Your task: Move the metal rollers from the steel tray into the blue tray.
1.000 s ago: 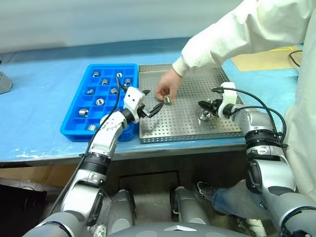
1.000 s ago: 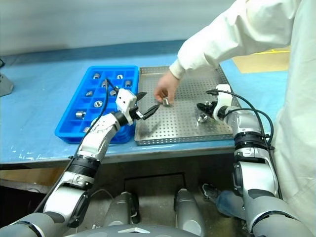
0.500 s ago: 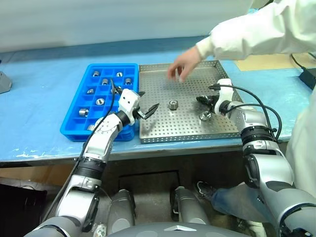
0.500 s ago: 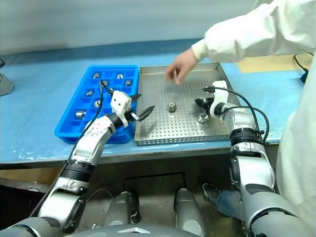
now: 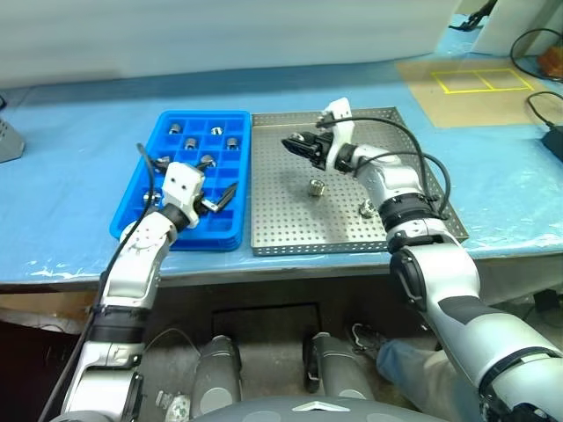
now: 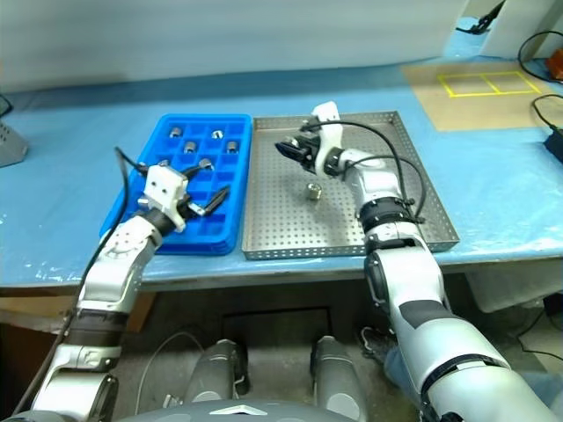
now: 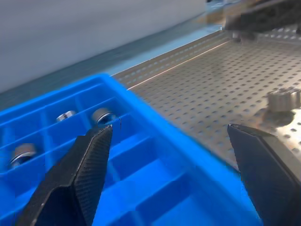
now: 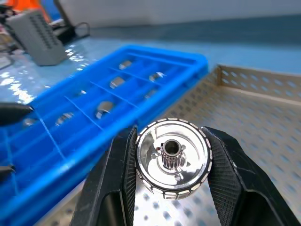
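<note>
Above the steel tray (image 5: 413,176) at frame centre, the right gripper (image 8: 171,165) has lifted, clamped on one of the metal rollers (image 8: 172,159) (person's hand gone). Blue tray (image 5: 149,189) lies left, so delivery is probably next; left gripper (image 7: 169,165) hangs wide open, empty; two rollers remain.

You get bright, even overhead light with soft, short shadows. Glare gleams off the steel tray (image 5: 343,220) and the roller (image 8: 172,159) clamped in your right hand (image 8: 172,162). In your left wrist view the blue tray (image 7: 141,155) and the far background smear with motion blur.
</note>
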Controlling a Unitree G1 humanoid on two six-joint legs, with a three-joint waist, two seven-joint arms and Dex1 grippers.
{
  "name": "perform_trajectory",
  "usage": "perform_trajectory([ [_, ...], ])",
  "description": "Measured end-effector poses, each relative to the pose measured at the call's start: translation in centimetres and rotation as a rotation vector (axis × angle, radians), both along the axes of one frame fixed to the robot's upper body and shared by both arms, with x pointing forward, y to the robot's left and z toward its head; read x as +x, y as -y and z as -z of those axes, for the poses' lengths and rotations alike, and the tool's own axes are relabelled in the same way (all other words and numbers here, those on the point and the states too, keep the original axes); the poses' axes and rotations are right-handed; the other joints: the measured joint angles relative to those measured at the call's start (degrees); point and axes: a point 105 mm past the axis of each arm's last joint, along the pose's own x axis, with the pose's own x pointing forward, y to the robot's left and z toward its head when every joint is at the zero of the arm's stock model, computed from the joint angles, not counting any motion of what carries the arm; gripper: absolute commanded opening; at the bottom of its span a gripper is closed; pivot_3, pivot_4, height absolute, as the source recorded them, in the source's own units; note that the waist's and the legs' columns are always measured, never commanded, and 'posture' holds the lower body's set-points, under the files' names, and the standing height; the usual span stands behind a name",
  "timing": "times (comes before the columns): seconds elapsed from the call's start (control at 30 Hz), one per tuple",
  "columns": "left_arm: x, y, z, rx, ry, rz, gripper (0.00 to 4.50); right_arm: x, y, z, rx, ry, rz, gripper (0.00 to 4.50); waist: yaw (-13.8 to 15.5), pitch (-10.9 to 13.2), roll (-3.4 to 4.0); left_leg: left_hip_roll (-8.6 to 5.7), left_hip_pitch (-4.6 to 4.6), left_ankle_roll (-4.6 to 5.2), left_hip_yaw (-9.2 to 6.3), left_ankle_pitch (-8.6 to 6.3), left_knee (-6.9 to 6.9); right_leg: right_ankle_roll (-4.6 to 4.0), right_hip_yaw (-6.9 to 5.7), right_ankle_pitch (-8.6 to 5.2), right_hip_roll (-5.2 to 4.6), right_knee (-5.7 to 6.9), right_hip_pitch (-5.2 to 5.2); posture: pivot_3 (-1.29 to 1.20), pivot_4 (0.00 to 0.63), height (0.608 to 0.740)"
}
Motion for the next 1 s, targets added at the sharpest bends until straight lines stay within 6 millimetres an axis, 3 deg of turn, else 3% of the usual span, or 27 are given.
perform_trajectory([
  [0.2,-3.2,-3.5,0.2,0.011,-0.008,-0.136,4.13,-1.8,-4.4,-1.2,0.023,0.052,-0.218,1.66,3.43,0.0,0.01,0.05,-0.16,0.02,-0.03,-0.01,-0.47,-0.13,-0.24,-0.07,0.01,-0.62,0.02,0.29,0.15,0.74],
  [0.43,-6.2,-7.6,0.3,0.044,-0.027,-0.291,4.13,-5.0,-8.0,0.0,-0.062,0.081,-0.495,1.66,6.68,0.01,0.0,0.11,-0.33,0.0,-0.2,-0.03,-0.49,-0.18,-0.49,-0.12,-0.01,-0.7,0.01,0.36,0.15,0.74],
  [0.6,-7.3,-8.9,0.2,0.066,-0.036,-0.346,4.13,-5.5,-8.9,1.6,-0.13,0.069,-0.525,1.66,8.29,0.02,0.02,0.11,-0.21,-0.07,-0.3,0.0,-0.54,-0.15,-0.47,-0.13,-0.03,-0.64,0.1,0.38,0.15,0.74],
  [1.0,-7.0,-8.4,-1.4,0.076,-0.019,-0.35,4.13,-4.3,-8.5,4.9,-0.275,0.043,-0.395,1.66,8.73,0.02,0.01,0.09,-0.21,-0.19,-0.33,0.07,-0.68,-0.14,-0.45,-0.14,-0.02,-0.67,0.01,0.37,0.15,0.74],
])
